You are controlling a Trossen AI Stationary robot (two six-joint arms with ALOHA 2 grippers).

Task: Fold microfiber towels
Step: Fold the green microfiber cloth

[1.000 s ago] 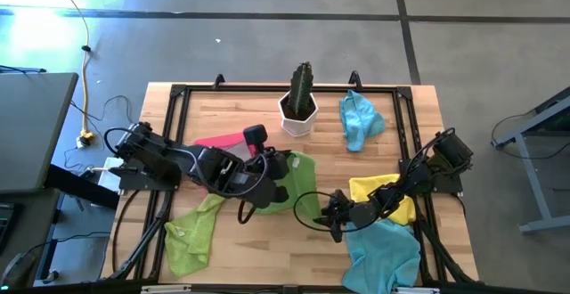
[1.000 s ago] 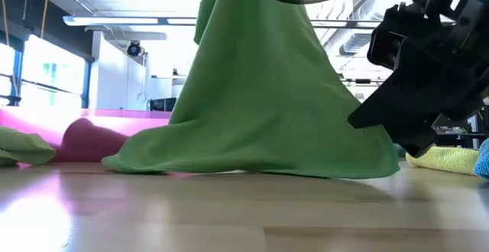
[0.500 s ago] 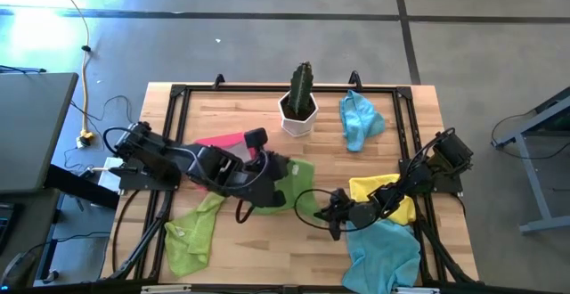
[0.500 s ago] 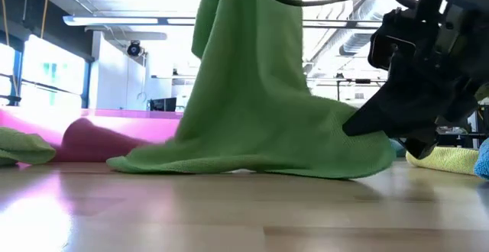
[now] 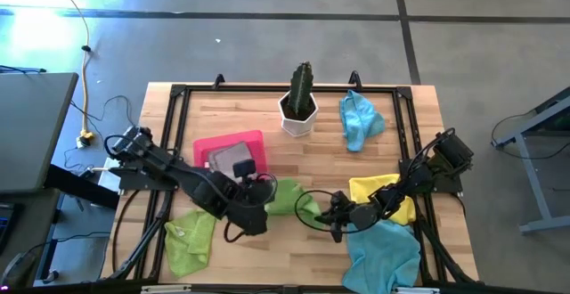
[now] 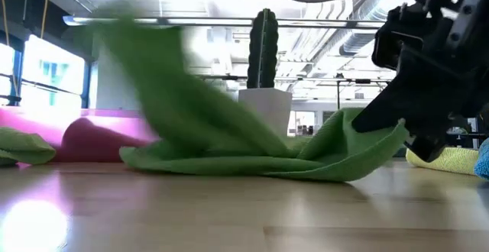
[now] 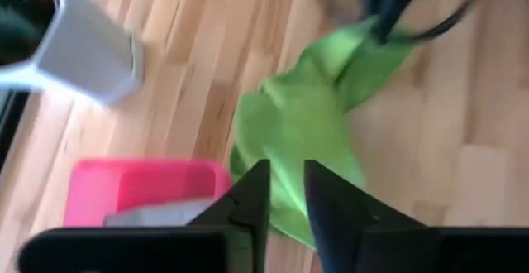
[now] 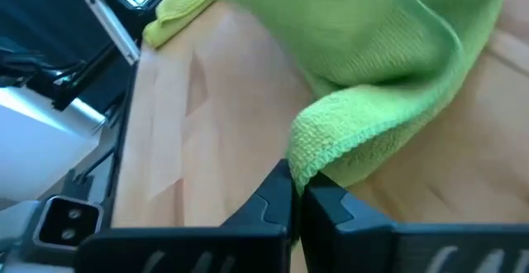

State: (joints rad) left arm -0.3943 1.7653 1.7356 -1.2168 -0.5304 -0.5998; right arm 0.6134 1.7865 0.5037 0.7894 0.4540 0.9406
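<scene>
A lime green microfiber towel (image 5: 287,198) lies crumpled in the middle of the table. One flap (image 6: 164,76) is still up in the air and blurred. My left gripper (image 7: 287,192) hovers over the towel's left part (image 5: 260,203). Its fingers are slightly apart and nothing is between them. My right gripper (image 8: 299,192) is low at the towel's right end (image 6: 382,134) and shut on it. A grey towel (image 5: 233,159) lies in the pink tray (image 5: 214,144). My right gripper pinches the green towel's hemmed edge (image 8: 312,159) at a folded-over corner, only at the fingertips. The fingers come in nearly level from the table's right side. That corner is raised a little off the table (image 6: 359,141), and the remainder lies slack on the wood.
A cactus in a white pot (image 5: 299,107) stands at the far middle. A light blue towel (image 5: 360,120) lies at the far right, a yellow one (image 5: 385,194) under the right arm and another blue one (image 5: 383,251) near it. A second green towel (image 5: 191,237) lies near left.
My left gripper has gone down and toward the table's near edge, tipping downward. The green towel, which hung tall below it, has dropped into a low crumpled heap, with one flap still falling. The pink tray now shows uncovered. The towel's right end has stayed at my right gripper.
</scene>
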